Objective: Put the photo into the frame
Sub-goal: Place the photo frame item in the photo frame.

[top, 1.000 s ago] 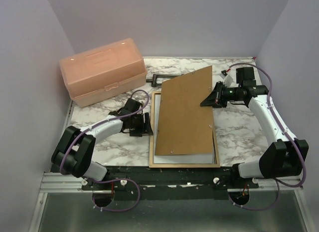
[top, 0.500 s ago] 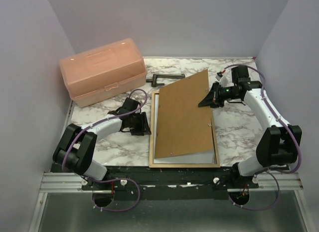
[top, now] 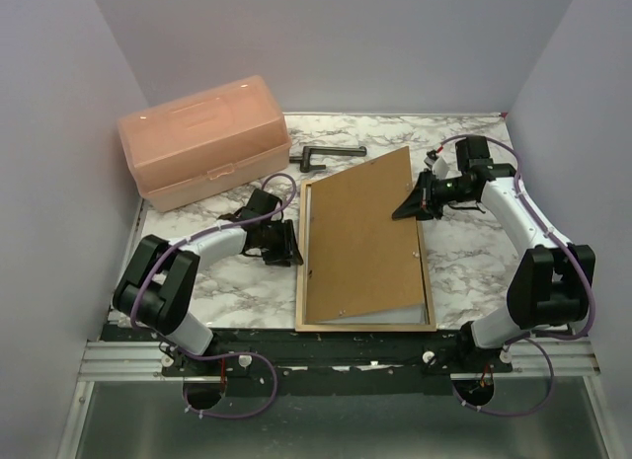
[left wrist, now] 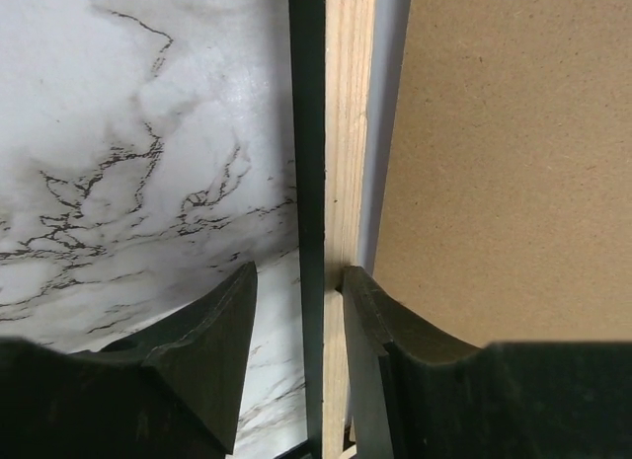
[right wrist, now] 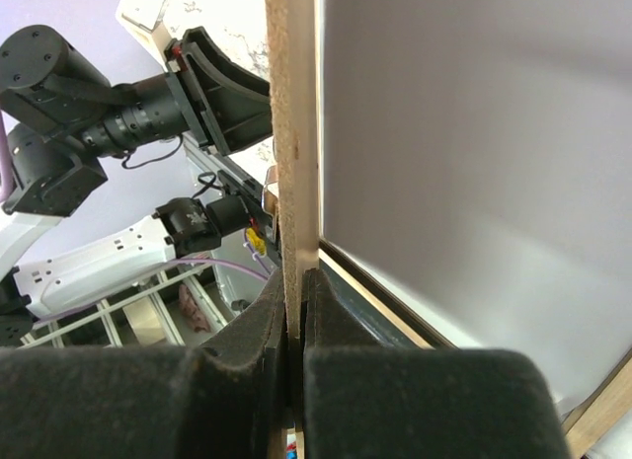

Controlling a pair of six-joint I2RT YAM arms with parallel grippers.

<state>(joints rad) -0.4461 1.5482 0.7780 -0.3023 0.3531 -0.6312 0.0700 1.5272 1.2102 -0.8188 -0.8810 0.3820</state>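
Observation:
The frame (top: pixel 365 327) lies flat on the marble table, tan wood face up. A white sheet (top: pixel 400 309), the photo's plain back, lies inside it; the printed side is hidden. The brown backing board (top: pixel 360 237) rests tilted over the frame, its far right edge raised. My right gripper (top: pixel 407 208) is shut on that raised edge, and the right wrist view shows the board (right wrist: pixel 294 133) pinched between the pads above the white sheet (right wrist: pixel 474 133). My left gripper (top: pixel 290 244) is open, its jaws straddling the frame's left rail (left wrist: pixel 341 133) beside the board (left wrist: pixel 504 153).
A peach plastic box (top: pixel 202 141) stands at the far left. A black clamp-like tool (top: pixel 326 155) lies just beyond the frame's far edge. Purple walls close in the table on three sides.
My right gripper has moved left and down, lowering the backing board so that it lies flatter and more squarely over the frame. My left gripper has edged closer to the frame's left rail.

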